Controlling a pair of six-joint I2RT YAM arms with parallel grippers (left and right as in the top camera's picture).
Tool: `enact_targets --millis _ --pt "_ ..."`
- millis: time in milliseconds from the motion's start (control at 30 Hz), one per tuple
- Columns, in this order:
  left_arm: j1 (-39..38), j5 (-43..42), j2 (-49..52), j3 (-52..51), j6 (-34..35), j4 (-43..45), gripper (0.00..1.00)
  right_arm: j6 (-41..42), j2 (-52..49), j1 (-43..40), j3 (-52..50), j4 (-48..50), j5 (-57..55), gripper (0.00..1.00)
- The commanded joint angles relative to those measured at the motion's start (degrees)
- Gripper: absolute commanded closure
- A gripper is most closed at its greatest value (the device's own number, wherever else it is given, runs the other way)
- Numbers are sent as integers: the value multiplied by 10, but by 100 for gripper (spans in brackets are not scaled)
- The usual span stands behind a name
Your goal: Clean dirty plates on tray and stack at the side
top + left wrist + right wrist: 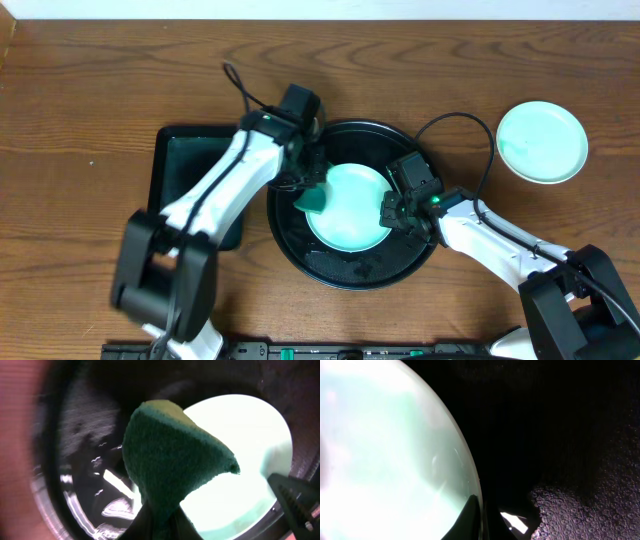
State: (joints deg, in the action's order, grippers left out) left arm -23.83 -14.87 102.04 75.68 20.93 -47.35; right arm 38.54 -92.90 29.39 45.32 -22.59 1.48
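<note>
1. Our left claw [312, 192] is pressed together on a green sponge [175, 455]. It pinches the sponge at its upper end, so the broad scouring face hangs free toward the plate.
2. The sponge sits at the 9 o'clock edge of the mint plate [348, 207] and overlaps its rim. We judge this to be the scrubbing step, with the pad placed where it can sweep across the plate's face.
3. Our right claw [392, 212] is closed on the same plate's rim at about 3 o'clock. In the right wrist view, one finger [472, 522] lies against the pale edge. We take this as a steadying hold, so the plate does not skate on the glossy surface under the sponge's push.
4. The mint plate lies near the middle of the round black tray [290, 245], flat as far as we can tell. We cannot make out its smear, nor whether another plate lies beneath it.
5. A second mint plate [541, 141] rests on the worktop [100, 80] at 2 o'clock from the round tray, well apart from it. We judge that spot to be the stacking place.
6. A rectangular black tray [185, 165] lies at 9 o'clock, just beside the round one and partly under our left arm.
7. If the right pinch slips, we expect the plate to spin or ride up the raised rim.
</note>
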Motion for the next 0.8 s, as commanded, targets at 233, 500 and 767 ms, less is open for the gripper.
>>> enact_targets --millis 233,500,767 --pt "77 126 -68 8 11 -103 93 -103 42 4 30 -17 -16 99" --pt "203 115 -68 8 10 -130 93 -221 108 38 70 -38 -106 99" --pt "266 89 -68 7 10 -136 93 -329 117 117 84 -36 -284 99"
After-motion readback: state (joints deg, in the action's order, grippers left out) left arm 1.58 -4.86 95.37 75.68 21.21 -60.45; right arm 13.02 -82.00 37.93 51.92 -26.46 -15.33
